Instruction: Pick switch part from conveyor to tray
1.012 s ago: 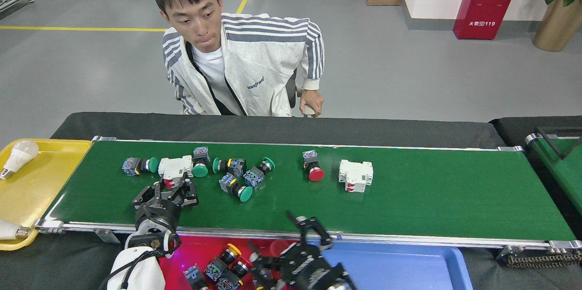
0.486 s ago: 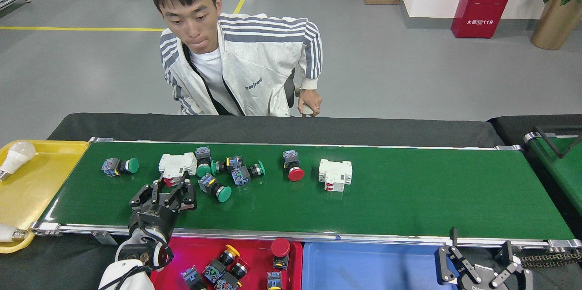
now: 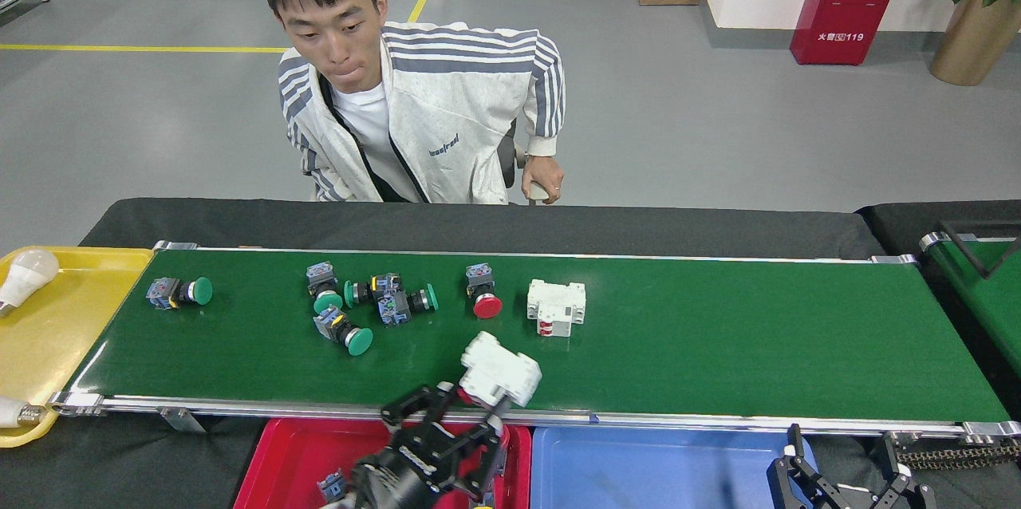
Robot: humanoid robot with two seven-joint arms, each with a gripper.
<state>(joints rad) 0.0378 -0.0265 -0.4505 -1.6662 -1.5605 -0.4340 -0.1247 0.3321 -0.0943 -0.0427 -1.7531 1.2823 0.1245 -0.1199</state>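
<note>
My left gripper (image 3: 472, 404) is shut on a white switch part (image 3: 499, 371), held tilted above the front rail of the conveyor (image 3: 718, 349), just over the right end of the red tray (image 3: 299, 461). A second white switch part (image 3: 556, 307) lies on the belt beside a red push-button (image 3: 482, 293). Several green push-buttons (image 3: 359, 305) lie left of it, and one more green push-button (image 3: 179, 291) lies near the belt's left end. My right gripper (image 3: 847, 471) is open at the bottom right, by the blue tray (image 3: 654, 465).
A person (image 3: 415, 110) sits behind the black table, facing the belt. A yellow tray (image 3: 56, 325) with light bulbs (image 3: 24, 274) stands at the left end. A narrower second green belt (image 3: 989, 286) starts at the right. The red tray holds a few button parts, mostly hidden by my arm.
My left gripper took the white switch part off the left of the belt and carried it right, over the front rail. Parts on the belt drifted left. The right gripper swung to the bottom right.
</note>
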